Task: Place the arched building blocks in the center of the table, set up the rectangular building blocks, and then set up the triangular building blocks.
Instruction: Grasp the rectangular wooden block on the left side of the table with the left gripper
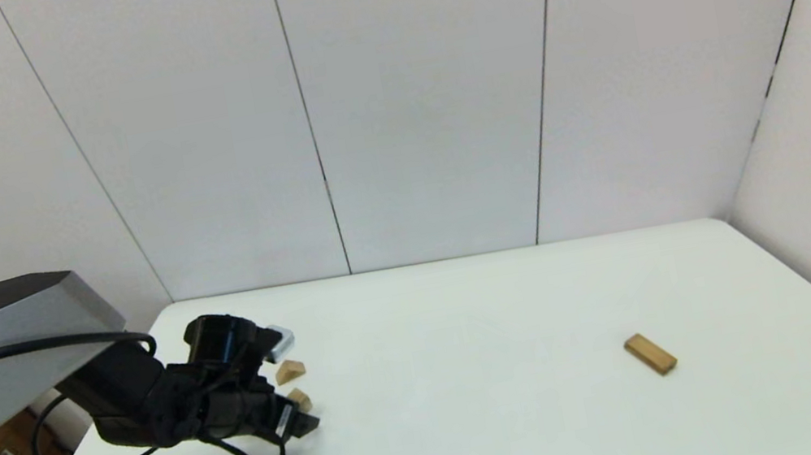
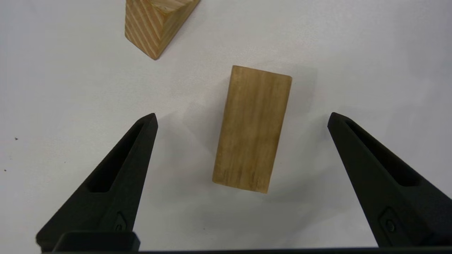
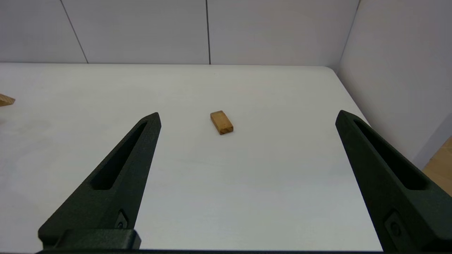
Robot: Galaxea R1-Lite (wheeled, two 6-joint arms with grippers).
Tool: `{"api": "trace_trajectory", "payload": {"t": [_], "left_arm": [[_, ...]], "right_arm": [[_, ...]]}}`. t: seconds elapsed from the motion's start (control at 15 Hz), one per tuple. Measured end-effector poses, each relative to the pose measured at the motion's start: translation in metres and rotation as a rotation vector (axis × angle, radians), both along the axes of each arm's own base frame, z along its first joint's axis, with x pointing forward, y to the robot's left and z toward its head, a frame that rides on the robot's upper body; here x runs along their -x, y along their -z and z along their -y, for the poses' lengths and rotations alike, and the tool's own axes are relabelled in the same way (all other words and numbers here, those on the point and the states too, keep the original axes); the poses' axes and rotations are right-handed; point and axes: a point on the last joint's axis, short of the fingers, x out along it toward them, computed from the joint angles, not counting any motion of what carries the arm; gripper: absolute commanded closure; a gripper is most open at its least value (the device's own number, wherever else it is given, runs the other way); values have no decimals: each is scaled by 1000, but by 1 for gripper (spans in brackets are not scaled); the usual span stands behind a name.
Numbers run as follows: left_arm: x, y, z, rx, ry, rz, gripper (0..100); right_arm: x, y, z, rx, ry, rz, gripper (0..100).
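we are on the first step: our left claw (image 2: pixel 241 118), released, hovers over the arched block (image 2: pixel 252 128) at the tabletop's (image 1: pixel 486 412) left, the triangular block (image 2: pixel 155 24) beside it. next, descend and clench. the rectangular block (image 1: pixel 650 354) lies right; the right claw (image 3: pixel 247 118) waits, released.

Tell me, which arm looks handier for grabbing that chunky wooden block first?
The left. Its end effector hangs open right over the arched block, fingers either side, beside the triangular wedge. The right end effector is open too, but faces the rectangular slab across the table.
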Motion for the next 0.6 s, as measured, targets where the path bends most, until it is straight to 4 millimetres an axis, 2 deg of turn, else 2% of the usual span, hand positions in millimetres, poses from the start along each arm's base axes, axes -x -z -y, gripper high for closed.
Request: {"api": "trace_trajectory", "payload": {"t": [0.6], "left_arm": [[0,2,0,-9,3,-6,100]], "right_arm": [[0,0,0,0,0,0,0]]}}
